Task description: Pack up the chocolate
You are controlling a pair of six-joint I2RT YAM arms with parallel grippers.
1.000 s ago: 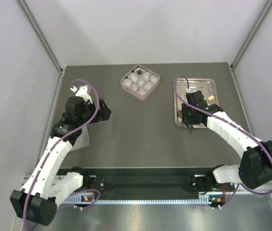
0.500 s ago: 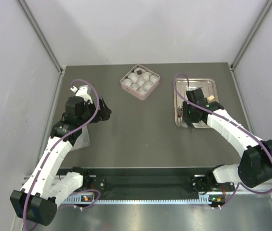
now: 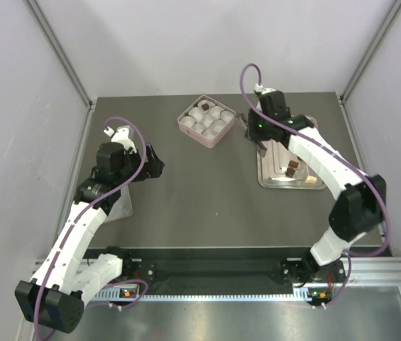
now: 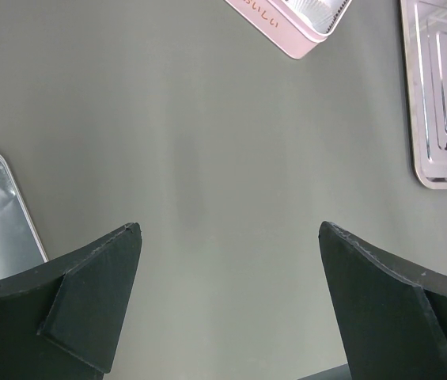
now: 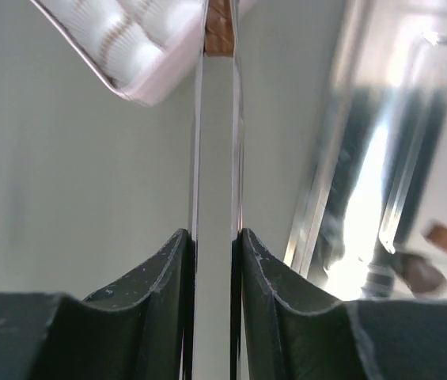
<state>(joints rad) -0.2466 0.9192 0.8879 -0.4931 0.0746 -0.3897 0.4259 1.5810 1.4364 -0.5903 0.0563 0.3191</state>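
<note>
Several tiny chocolate pieces (image 3: 292,169), dark brown or tan, dot the tray (image 3: 268,175).

Pink box (image 4: 302,39), side wall: a short row of darker pink characters stood there, rounded strokes, partly cut off by the picture's top edge; they read おいしい.
Place of box: far middle of the table (image 3: 186,192).
Other readable text: none was found.

In the gripper (image 5: 214,235), steel tweezers (image 5: 215,142), a brown chocolate piece (image 5: 219,36) at their tips.
</note>
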